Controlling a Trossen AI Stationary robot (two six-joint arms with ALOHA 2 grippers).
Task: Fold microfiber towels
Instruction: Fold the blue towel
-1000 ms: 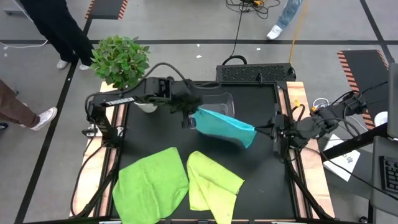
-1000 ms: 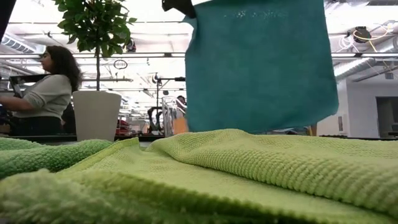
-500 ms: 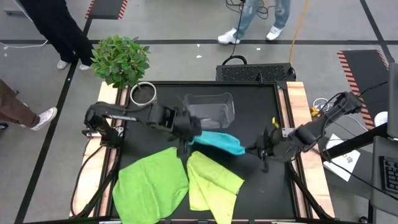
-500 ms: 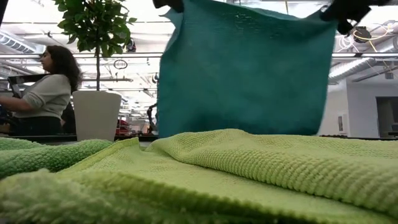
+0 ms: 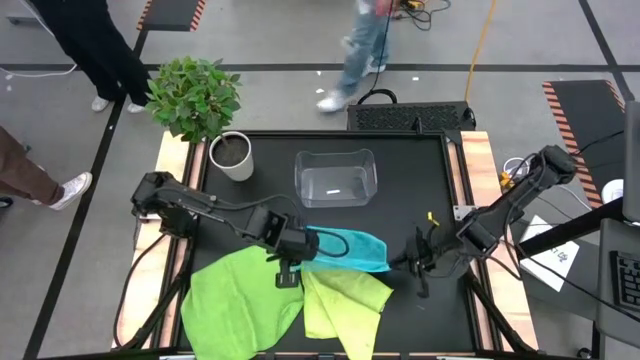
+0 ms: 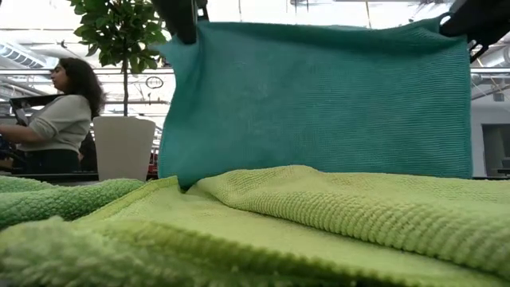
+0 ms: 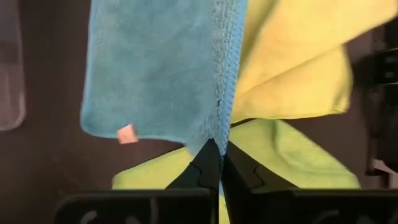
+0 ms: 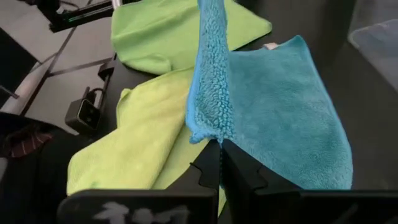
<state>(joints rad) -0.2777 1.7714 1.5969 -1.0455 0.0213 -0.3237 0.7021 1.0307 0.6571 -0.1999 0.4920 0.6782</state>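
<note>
Between my two grippers hangs the turquoise towel (image 5: pixel 345 248), stretched taut along its top edge. My left gripper (image 5: pixel 291 252) is clamped on one top corner, my right gripper (image 5: pixel 412 262) on the other; both sets of fingers are pinched tight on the cloth, as each wrist view shows the hem running straight into the closed tips. A moment ago I held this towel high near the far middle of the table, beside the clear plastic bin (image 5: pixel 336 176). Since then both arms have swung toward the near edge and dropped lower, and the cloth has stayed a flat, wide sheet. Seen from table height, it hangs like a curtain with its lower edge just behind the pale yellow-green towel (image 5: pixel 345 295).

I judge this to mean the towel is now squared up and ready to be laid down for its first fold. The spot below it is partly taken, though, since the pale yellow-green towel and the bright green towel (image 5: pixel 243 295) lie crumpled and overlapping by the near edge of the table (image 5: pixel 420 180).

A potted plant (image 5: pixel 196 105) stands at the far left corner. People pass on the floor beyond.

A small pinkish tag (image 7: pixel 127 133) is sewn near one corner of the turquoise towel; I can read no writing on it, nor anywhere else.
</note>
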